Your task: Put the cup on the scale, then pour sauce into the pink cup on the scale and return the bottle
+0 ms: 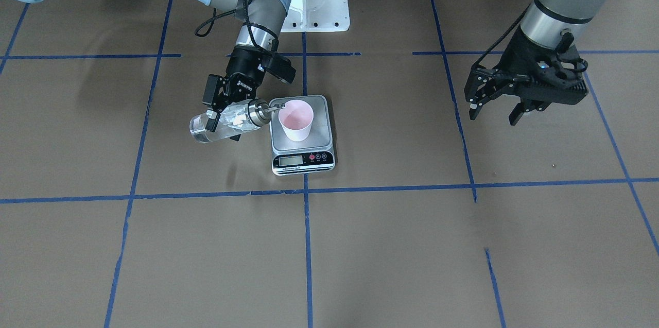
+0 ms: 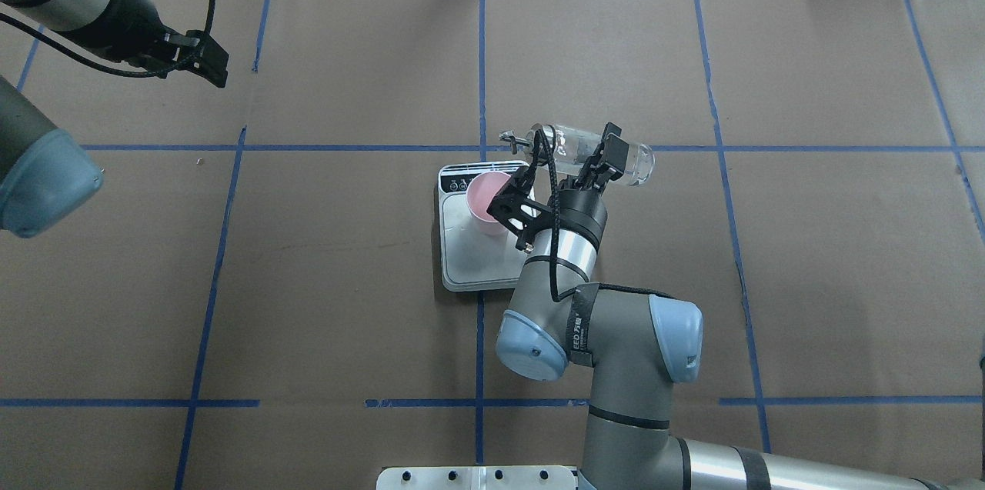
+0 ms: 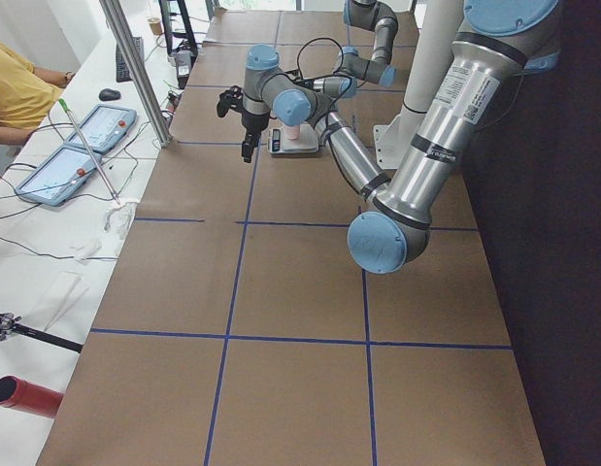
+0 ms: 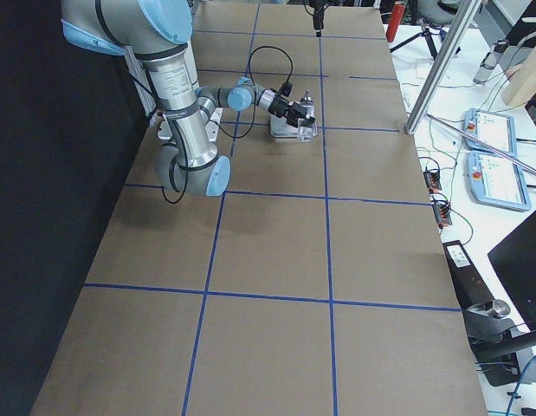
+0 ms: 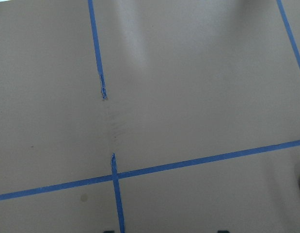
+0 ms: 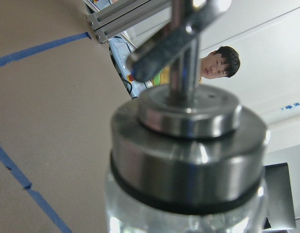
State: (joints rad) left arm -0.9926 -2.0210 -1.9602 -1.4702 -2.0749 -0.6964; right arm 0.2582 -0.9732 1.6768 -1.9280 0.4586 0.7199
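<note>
1. Cup (image 1: 296, 119) stands upright on the scale (image 1: 319, 135) platform, on the half nearer the display.
2. Bottle (image 1: 244, 118) is tipped nearly level beside the scale, with its spout at the cup's rim. Cannot tell whether anything flows.
3. Right gripper (image 1: 222, 123) is clamped across the bottle's glass body.
4. Left gripper (image 1: 494, 116) has its jaws spread and hovers well apart over the taped table (image 1: 391, 245).

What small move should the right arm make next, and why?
Probably tip the bottle slightly further: the right pincer holds it roughly level, spout at the rim of the cup on the scale, and no stream shows.
</note>
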